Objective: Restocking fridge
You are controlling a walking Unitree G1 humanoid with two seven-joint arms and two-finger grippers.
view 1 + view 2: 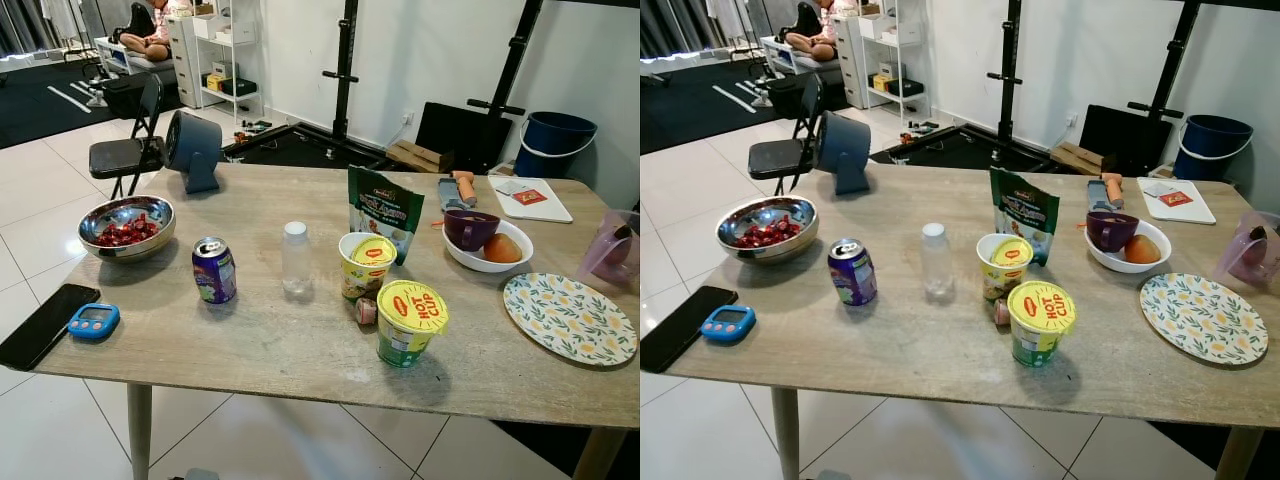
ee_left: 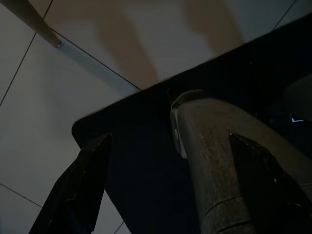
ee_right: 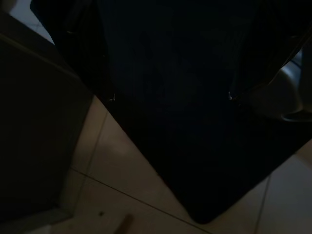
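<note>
A wooden table [image 1: 300, 350] stands before me with food on it. A purple drink can [image 1: 214, 270] and a clear plastic bottle [image 1: 296, 260] stand upright near the middle. To their right are two yellow-lidded noodle cups [image 1: 410, 322] [image 1: 366, 265] and a green snack bag [image 1: 383, 210]. A steel bowl of red pieces [image 1: 126, 228] sits at the left. A white bowl [image 1: 487, 262] holds a purple cup and an orange fruit. My left gripper [image 2: 168, 190] hangs open below the table, over the tiled floor. The right wrist view is very dark.
A black phone [image 1: 45, 324] and blue timer [image 1: 94, 320] lie at the table's front left corner. A patterned plate [image 1: 570, 318], pink jug [image 1: 612, 250] and white board [image 1: 530, 198] are at the right. Behind stand a grey fan [image 1: 192, 150], folding chair [image 1: 125, 150], blue bucket [image 1: 555, 140], and a seated person [image 1: 150, 35].
</note>
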